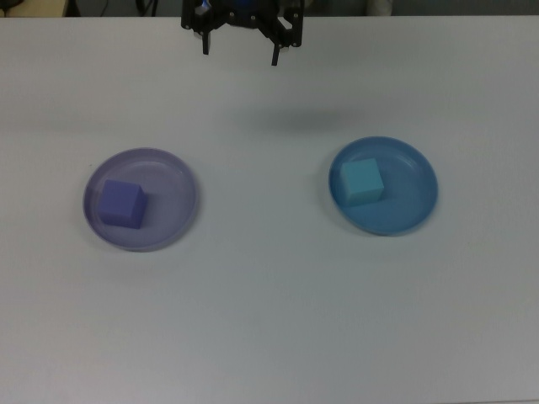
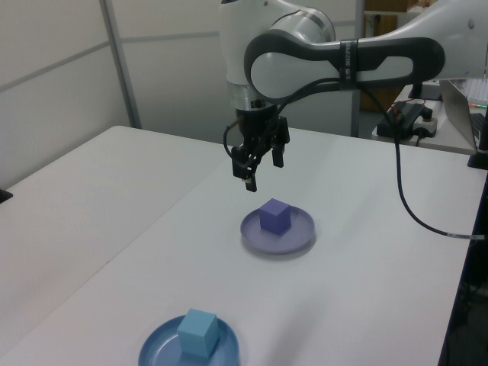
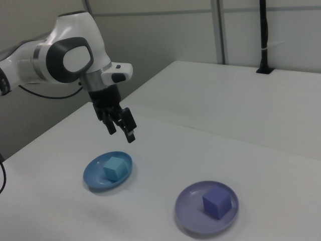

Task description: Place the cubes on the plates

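The purple cube point(image 1: 121, 204) sits inside the lavender plate point(image 1: 173, 177), and the teal cube point(image 1: 361, 182) inside the blue plate point(image 1: 413, 187), well apart from it across the white table point(image 1: 269, 320). Both blocks look light, stiff and matte, so I judge they would not slip if I pinched two opposite flat faces. My gripper point(image 1: 239, 42) hangs high above the table, up beyond the lavender plate, fingers point(image 2: 249, 183) spread wide, holding and touching nothing.
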`<act>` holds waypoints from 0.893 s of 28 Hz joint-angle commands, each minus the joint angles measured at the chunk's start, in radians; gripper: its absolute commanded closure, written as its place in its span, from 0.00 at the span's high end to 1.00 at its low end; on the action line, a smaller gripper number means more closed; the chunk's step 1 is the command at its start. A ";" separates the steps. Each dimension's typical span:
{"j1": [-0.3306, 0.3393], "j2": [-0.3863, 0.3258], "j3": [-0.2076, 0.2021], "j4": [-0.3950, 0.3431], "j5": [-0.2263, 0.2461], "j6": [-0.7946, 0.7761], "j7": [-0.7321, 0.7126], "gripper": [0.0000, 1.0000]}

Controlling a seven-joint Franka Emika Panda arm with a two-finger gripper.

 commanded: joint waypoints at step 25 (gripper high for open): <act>0.005 0.009 0.011 -0.020 0.021 0.000 -0.071 1.00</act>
